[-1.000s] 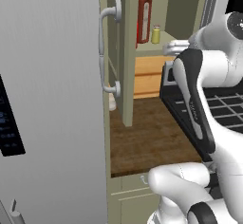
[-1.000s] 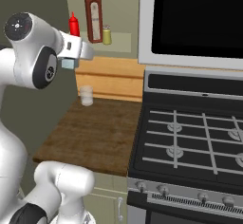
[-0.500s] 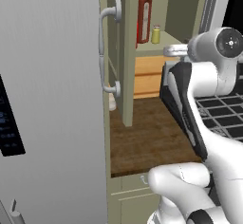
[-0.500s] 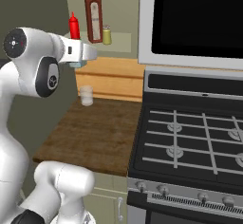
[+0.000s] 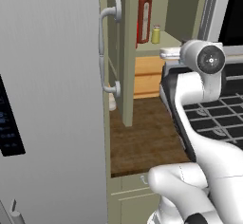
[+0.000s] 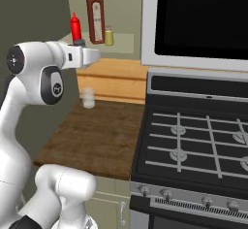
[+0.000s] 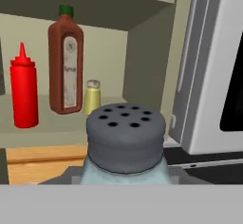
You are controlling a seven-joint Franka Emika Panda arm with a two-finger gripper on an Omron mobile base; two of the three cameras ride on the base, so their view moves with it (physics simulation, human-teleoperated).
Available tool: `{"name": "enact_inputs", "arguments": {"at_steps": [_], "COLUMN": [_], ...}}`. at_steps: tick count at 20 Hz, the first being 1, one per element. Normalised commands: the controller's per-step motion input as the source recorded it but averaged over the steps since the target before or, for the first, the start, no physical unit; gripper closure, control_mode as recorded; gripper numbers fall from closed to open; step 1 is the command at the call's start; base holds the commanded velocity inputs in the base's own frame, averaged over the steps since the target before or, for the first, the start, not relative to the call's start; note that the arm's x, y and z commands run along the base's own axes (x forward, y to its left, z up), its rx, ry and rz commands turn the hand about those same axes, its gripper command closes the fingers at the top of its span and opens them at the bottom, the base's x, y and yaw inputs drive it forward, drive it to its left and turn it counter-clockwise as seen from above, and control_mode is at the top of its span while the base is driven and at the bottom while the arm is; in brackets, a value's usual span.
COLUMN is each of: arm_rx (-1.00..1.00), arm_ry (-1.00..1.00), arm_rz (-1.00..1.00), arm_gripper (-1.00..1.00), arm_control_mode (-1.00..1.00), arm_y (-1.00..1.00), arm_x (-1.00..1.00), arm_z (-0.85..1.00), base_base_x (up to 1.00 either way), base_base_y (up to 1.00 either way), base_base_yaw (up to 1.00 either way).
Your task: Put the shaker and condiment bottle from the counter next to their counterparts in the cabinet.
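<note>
My gripper [image 6: 79, 46] is shut on the shaker [image 7: 126, 133], a pale blue-grey shaker whose dark grey holed cap [image 6: 79, 42] shows above the hand. I hold it in the air in front of the open cabinet [image 6: 127, 40], just below shelf level and above the counter [image 6: 92, 136]. On the cabinet shelf [image 7: 57, 134] the red condiment bottle [image 7: 23, 95] stands upright at the left. Beside it are the counterparts, a tall dark red bottle [image 7: 65, 69] and a small yellow shaker [image 7: 92, 97]. The fingers themselves show dark grey on both sides of the shaker.
The open cabinet door [image 5: 128, 52] stands edge-on beside the big grey fridge [image 5: 47, 76]. A small pale cup-like thing [image 6: 88, 97] sits at the back of the counter. To the right are the stove [image 6: 193, 140] and the microwave [image 6: 203, 14].
The arm's elbow has swung and dropped a little. The hand with the shaker has shifted only slightly, lower and closer to the shelf front.
</note>
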Motion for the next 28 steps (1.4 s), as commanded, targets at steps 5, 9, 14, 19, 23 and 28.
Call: {"name": "enact_inputs", "arguments": {"at_steps": [5, 9, 14, 19, 23, 28], "arm_rx": [-0.01, 0.08, 0.06, 0.0, 0.0, 0.0], "arm_ry": [-0.01, 0.09, 0.05, 0.0, 0.0, 0.0], "arm_rz": [-0.07, -0.03, -0.03, -0.02, -0.01, -0.02], "arm_gripper": [1.0, 1.0, 1.0, 1.0, 1.0, 1.0], "arm_control_mode": [-1.0, -1.0, -1.0, -1.0, -1.0, -1.0], "arm_y": [-0.06, -0.18, -0.22, -0.02, 0.0, 0.0], "arm_x": [0.2, 0.0, 0.17, 0.28, 0.23, 0.32], "arm_z": [0.09, 0.43, 0.21, 0.0, -0.08, -0.09], "base_base_x": [0.0, 0.0, 0.0, 0.0, 0.0, 0.0], "base_base_y": [0.0, 0.0, 0.0, 0.0, 0.0, 0.0], "base_base_yaw": [0.0, 0.0, 0.0, 0.0, 0.0, 0.0]}}
